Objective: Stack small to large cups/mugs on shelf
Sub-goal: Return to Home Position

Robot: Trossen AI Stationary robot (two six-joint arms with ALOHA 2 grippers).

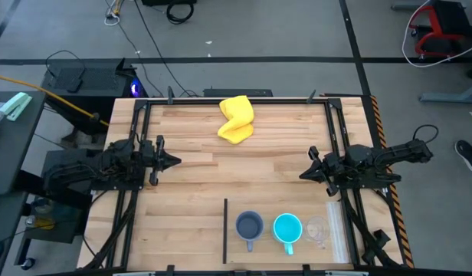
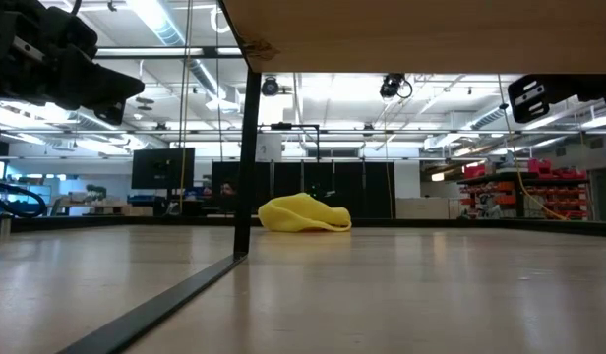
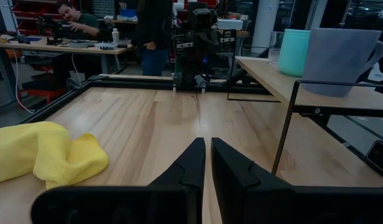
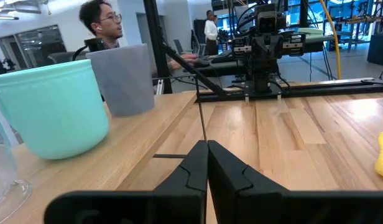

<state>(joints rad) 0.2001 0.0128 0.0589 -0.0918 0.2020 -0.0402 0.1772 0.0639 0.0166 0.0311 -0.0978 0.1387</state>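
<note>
Beside the closed, empty right gripper (image 1: pixel 303 175) stand a grey-blue handled mug (image 1: pixel 249 225), a cyan handled mug (image 1: pixel 287 228) and a small clear cup (image 1: pixel 316 229); retract it level. The left gripper (image 1: pixel 177 161), opposite, is likewise closed and empty.

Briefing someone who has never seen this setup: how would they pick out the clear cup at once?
On the wooden table, find the raised shelf at the edge opposite the yellow cloth. Three vessels stand in a row on it; the clear cup is at the end beside the cyan mug, farthest from the grey-blue mug. It alone is see-through.
</note>
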